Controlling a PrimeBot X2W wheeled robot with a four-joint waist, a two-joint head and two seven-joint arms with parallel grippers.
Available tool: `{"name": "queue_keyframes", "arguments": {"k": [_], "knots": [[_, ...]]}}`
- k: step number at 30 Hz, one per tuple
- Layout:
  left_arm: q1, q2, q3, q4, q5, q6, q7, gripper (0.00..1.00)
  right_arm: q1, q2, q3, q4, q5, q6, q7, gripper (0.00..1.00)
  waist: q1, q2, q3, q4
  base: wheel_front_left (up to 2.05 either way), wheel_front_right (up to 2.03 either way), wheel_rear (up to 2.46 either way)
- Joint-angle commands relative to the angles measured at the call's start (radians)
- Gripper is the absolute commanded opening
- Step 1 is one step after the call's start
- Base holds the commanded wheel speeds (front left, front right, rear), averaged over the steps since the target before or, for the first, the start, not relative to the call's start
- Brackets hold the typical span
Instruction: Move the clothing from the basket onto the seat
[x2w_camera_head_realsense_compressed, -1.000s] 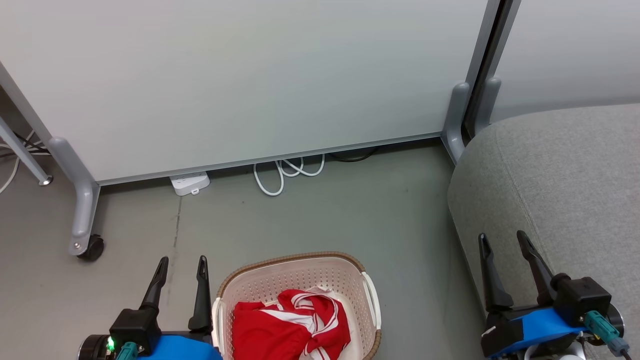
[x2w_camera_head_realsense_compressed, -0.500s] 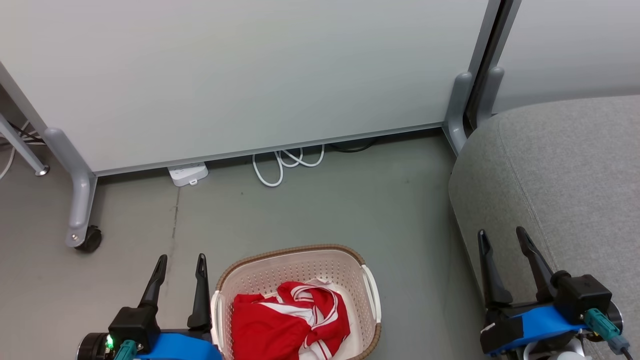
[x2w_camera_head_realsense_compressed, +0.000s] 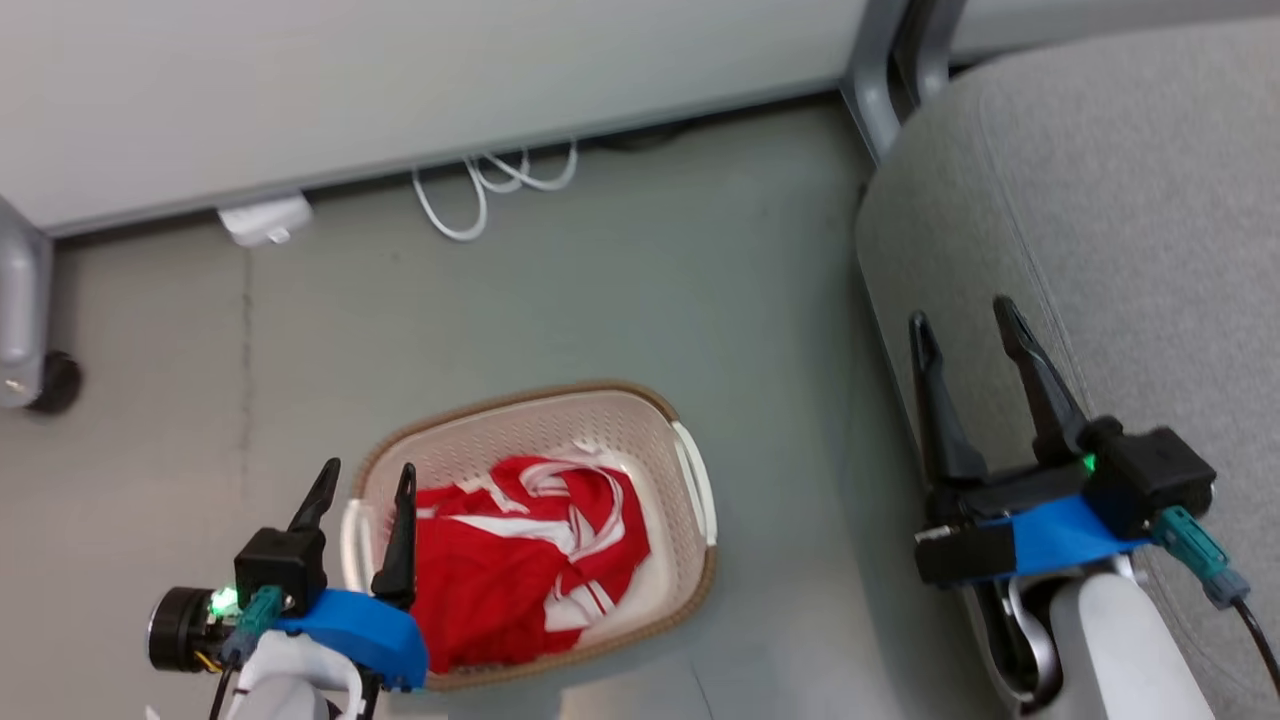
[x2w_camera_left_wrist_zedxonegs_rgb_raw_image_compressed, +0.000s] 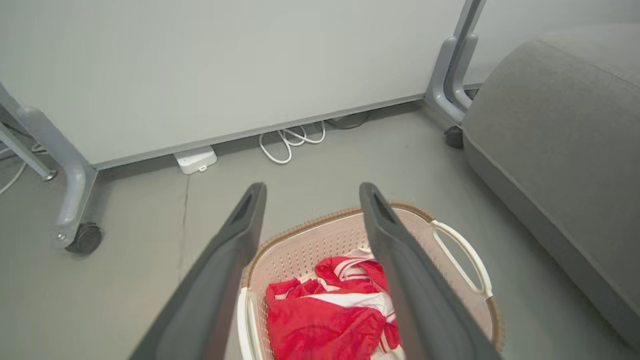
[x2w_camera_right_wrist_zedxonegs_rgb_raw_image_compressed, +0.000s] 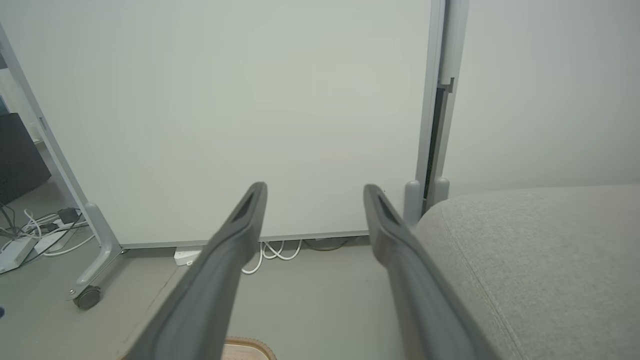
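While the left gripper (x2w_camera_head_realsense_compressed: 368, 468) and right gripper (x2w_camera_head_realsense_compressed: 960, 312) are hanging wide and empty, the clothing (x2w_camera_head_realsense_compressed: 520, 560) is lying crumpled in the basket (x2w_camera_head_realsense_compressed: 560, 398), looking soft and light, probably best pinched at a raised fold.

Left gripper (x2w_camera_head_realsense_compressed: 368, 468) spread wide, right gripper (x2w_camera_head_realsense_compressed: 960, 310) likewise

No readable text, labels, brands or numbers anywhere.

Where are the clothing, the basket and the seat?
clothing (x2w_camera_head_realsense_compressed: 485, 590), head view, middle of the red fabric.
basket (x2w_camera_head_realsense_compressed: 540, 432), head view, far perforated wall.
seat (x2w_camera_head_realsense_compressed: 1130, 180), head view, bare grey top.
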Motion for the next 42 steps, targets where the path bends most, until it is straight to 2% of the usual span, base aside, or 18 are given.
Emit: {"name": "queue_keyframes", "arguments": {"k": [1,11,19,28,37,38,39,40,42], "knots": [[-0.024,0.015,-0.003,0.016,0.007,-0.007,0.008,1.0,-0.028,-0.003,0.013,-0.002,0.007,0.0,-0.01,1.0,-0.0001,-0.0001,0.115,-0.085,0.0,0.0,0.0],[-0.207,0.138,-0.092,0.217,0.079,-0.092,0.134,1.0,-0.16,-0.002,0.129,0.06,0.122,0.0,-0.068,1.0,-0.0001,-0.0001,0.327,-0.242,0.0,0.0,0.0],[-0.308,0.269,-0.165,0.314,0.114,-0.125,0.252,1.0,-0.218,-0.001,0.208,0.051,0.222,0.0,-0.076,1.0,-0.0001,-0.0001,0.436,-0.366,0.0,0.0,0.0],[-0.333,0.369,-0.182,0.326,0.096,-0.125,0.353,1.0,-0.219,-0.002,0.24,0.028,0.284,0.0,-0.075,1.0,-0.0001,-0.0001,0.497,-0.434,0.0,0.0,0.0],[-0.331,0.382,-0.149,0.326,0.068,-0.054,0.466,1.0,-0.226,-0.002,0.246,0.022,0.299,0.0,-0.075,1.0,-0.0001,-0.0001,0.523,-0.441,0.0,0.0,0.0],[-0.327,0.377,-0.151,0.327,0.064,-0.058,0.481,0.49,-0.228,-0.002,0.247,0.023,0.299,0.0,-0.075,1.0,-0.0001,-0.0001,0.523,-0.439,0.0,0.0,0.0],[-0.324,0.374,-0.155,0.325,0.062,-0.062,0.492,0.2,-0.23,-0.002,0.249,0.024,0.299,0.0,-0.075,1.0,-0.0001,-0.0001,0.522,-0.438,0.0,0.0,0.0],[-0.321,0.374,-0.157,0.32,0.058,-0.062,0.5,0.0,-0.232,-0.002,0.251,0.024,0.298,0.0,-0.075,1.0,-0.0001,-0.0001,0.521,-0.437,0.0,0.0,0.0],[-0.315,0.373,-0.162,0.314,0.054,-0.07,0.517,0.0,-0.235,-0.002,0.252,0.022,0.299,0.0,-0.075,1.0,-0.0001,-0.0001,0.519,-0.434,0.0,0.0,0.0]]}}
